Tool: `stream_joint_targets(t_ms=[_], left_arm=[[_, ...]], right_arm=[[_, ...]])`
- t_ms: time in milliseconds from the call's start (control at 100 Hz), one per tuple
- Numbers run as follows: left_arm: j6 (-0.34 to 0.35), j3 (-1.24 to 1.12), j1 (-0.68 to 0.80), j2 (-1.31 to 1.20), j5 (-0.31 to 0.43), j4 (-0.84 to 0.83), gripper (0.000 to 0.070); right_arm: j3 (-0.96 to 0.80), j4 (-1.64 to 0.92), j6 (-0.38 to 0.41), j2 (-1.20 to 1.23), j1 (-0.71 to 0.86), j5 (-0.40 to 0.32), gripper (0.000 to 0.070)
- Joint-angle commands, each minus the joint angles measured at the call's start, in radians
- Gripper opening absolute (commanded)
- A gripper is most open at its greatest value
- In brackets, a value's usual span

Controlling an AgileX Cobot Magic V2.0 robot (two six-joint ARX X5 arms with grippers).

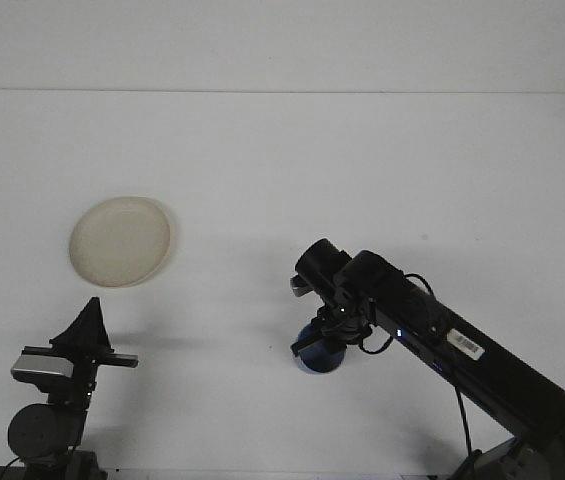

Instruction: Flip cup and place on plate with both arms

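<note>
Two arms show over the white bench (282, 160), one at each lower corner. At the near left corner the left jaws (90, 312) point up and away from the camera, their dark fingers meeting in a closed tip with nothing between them, parked above the bench edge. Just beyond them, toward the left side of the bench, lies the plate (121, 240), pale and round, flat on the surface, well apart from everything else. Right of the middle, nearer the front edge than the back, sits the blue cup (319, 356). The right jaws (324, 335) come down onto it from above, at the end of a black arm that runs in from the near right corner. The cup lies directly under the jaws and is mostly hidden by them; only its lower blue body shows. Whether the fingers are pressed on the cup or spread around it cannot be told from this view.
</note>
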Motion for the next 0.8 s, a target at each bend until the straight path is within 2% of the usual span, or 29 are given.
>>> stream_joint_targets(t_ms=[0, 270, 350, 470, 640, 790], left_arm=[[0.008, -0.020, 0.000, -0.002, -0.002, 0.010, 0.0011], [0.008, -0.020, 0.000, -0.002, -0.002, 0.010, 0.0011], [0.008, -0.020, 0.000, -0.002, -0.002, 0.010, 0.0011], [0.008, -0.020, 0.000, -0.002, -0.003, 0.010, 0.0011], [0.008, -0.020, 0.000, -0.002, -0.002, 0.010, 0.0011], [0.008, -0.020, 0.000, -0.002, -0.002, 0.010, 0.0011]], right_arm=[[0.024, 0.002, -0.008, 0.034, 0.019, -0.002, 0.0003], [0.024, 0.014, -0.008, 0.079, 0.049, -0.001, 0.0006], [0.024, 0.021, -0.008, 0.081, 0.051, -0.002, 0.0033], [0.024, 0.047, -0.006, 0.081, 0.056, -0.002, 0.0144], [0.024, 0.048, -0.004, 0.081, 0.056, -0.002, 0.0205], [0.030, 0.046, -0.005, 0.079, 0.055, -0.002, 0.0387]])
